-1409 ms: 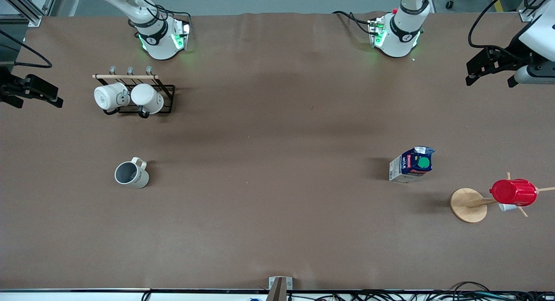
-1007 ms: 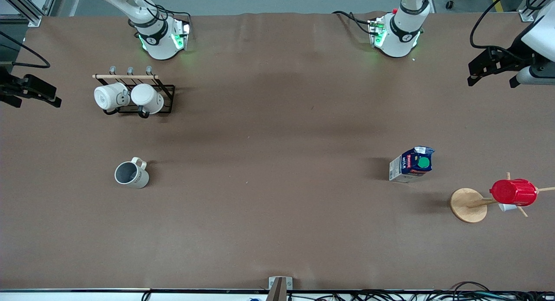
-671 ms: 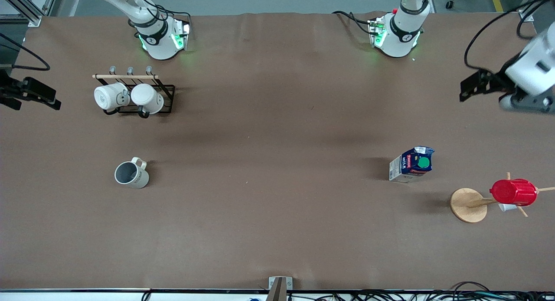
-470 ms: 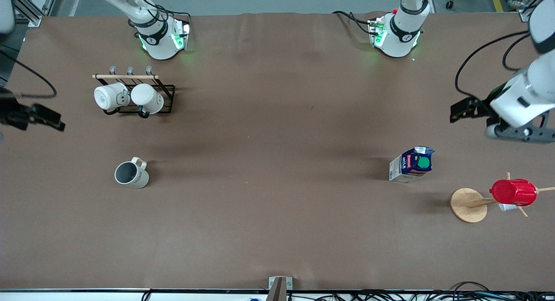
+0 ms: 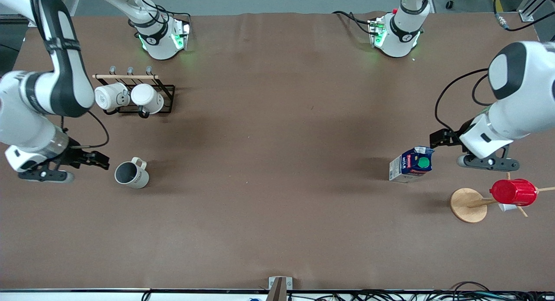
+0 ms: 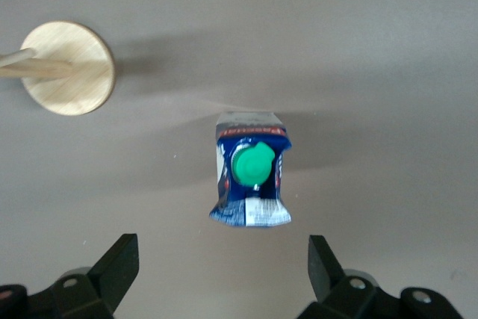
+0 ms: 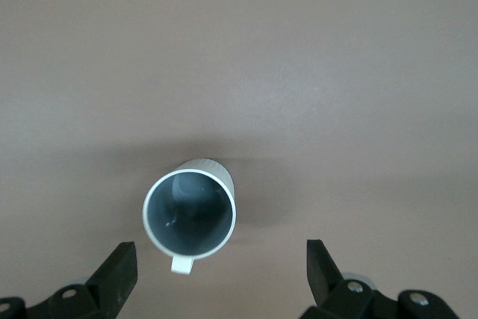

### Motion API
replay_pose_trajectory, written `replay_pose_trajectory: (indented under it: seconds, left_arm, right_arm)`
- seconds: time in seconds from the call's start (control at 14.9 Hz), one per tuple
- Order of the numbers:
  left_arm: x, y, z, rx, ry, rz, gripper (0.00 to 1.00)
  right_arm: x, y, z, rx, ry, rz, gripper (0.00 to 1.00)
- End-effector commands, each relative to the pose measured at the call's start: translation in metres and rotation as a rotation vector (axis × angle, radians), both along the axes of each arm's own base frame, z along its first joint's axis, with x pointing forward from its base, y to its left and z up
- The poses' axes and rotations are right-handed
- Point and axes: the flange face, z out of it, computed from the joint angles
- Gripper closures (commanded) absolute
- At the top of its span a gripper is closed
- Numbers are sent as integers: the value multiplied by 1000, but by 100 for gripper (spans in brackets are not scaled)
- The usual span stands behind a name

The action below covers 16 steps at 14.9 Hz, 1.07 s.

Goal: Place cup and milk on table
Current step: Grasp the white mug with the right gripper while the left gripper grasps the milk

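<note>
Cup [image 5: 131, 174] and milk [image 5: 412, 164] stand on the table [image 5: 277, 214], wide bare cloth between them.
Cup sits lower left of the frame, milk right of centre. Both pincers, earlier near the upper frame edges, have come down: left pincer [image 5: 438, 138] by the milk, right pincer [image 5: 97, 159] by the cup, each spread apart, gripping nothing. One cup, one milk, two arms.

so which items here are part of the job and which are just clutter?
In the job:
- cup, upright, beside the right end effector
- milk, upright, beside the left end effector
- table

Lying about:
- two white mugs on the rack
- red cup on the wooden stand
</note>
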Motion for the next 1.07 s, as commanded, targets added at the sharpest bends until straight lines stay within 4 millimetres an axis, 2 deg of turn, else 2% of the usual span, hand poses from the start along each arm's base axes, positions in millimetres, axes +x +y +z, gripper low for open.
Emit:
replay_pose_trajectory:
  seconds: [0.0, 0.2, 0.34, 0.47, 0.6, 0.74, 0.81, 0.94, 1.01]
  left_arm:
    - [8, -8, -26, 8, -14, -14, 0]
    - [10, -19, -50, 7, 16, -34, 1]
    - [10, -17, -64, 7, 35, -32, 3]
    - [7, -17, -78, 7, 32, -32, 5]
    - [5, -16, -87, 7, 33, -31, 10]
    - [4, -16, -91, 5, 39, -30, 22]
    - [4, -17, -92, 5, 41, -32, 30]
    - [4, -17, -92, 7, 41, -33, 45]
    - [4, -17, -92, 5, 41, -32, 50]
  right_arm:
    - [4, 2, -40, -11, 10, 19, 0]
    - [4, 5, -80, -16, 29, 33, 0]
    - [1, 5, -96, -19, 27, 61, 0]
    - [-1, 5, -108, -22, 12, 64, 5]
    - [-1, 5, -111, -23, 10, 62, 21]
    - [-1, 5, -111, -23, 10, 62, 41]
    - [0, 4, -111, -23, 9, 63, 55]
    - [-1, 3, -112, -22, 10, 58, 89]
    - [0, 2, -111, -20, 8, 50, 100]
